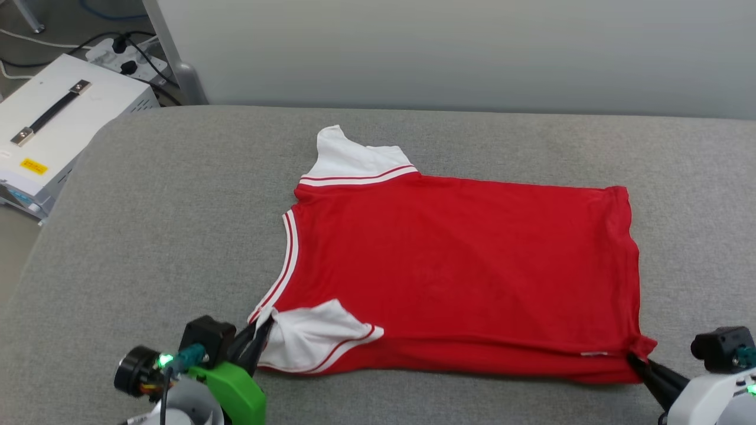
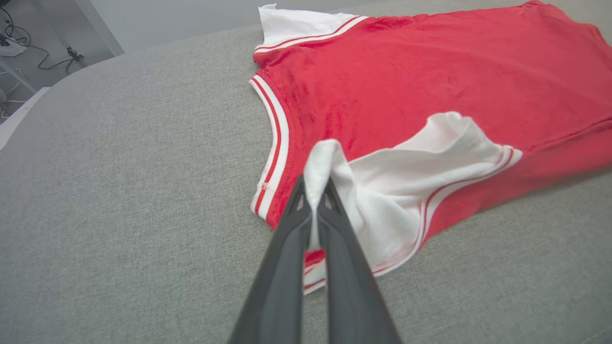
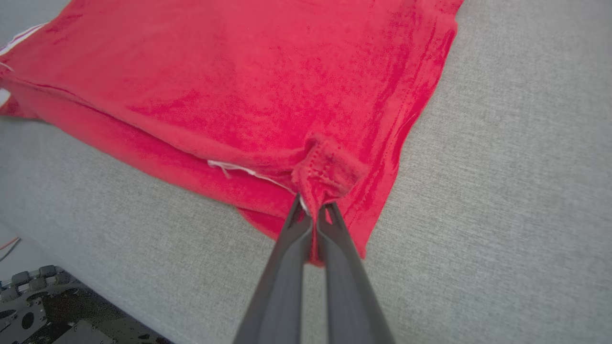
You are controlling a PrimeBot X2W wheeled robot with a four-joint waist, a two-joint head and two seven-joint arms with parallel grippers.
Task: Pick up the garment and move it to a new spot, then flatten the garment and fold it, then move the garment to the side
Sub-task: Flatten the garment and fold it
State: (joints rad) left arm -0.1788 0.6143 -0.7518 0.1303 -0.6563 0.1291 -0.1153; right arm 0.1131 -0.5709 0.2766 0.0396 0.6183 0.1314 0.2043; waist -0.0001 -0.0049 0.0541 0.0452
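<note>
**A:** What are you holding?

**B:** My left end effector (image 2: 315, 193) is clamped shut on the white sleeve (image 2: 411, 186). My right end effector (image 3: 313, 210) is pinched closed on the hem corner (image 3: 330, 167). The garment (image 1: 460, 254) lies spread ahead of both, on the grey counter (image 1: 177, 236).

**A:** Next?

**B:** I'd lower both ends level (same height, same pace) and lay the near edge down flat, then open both end effectors. Nothing ahead blocks that. A white box (image 1: 65, 118) sits far beyond the left one, off the counter.
</note>
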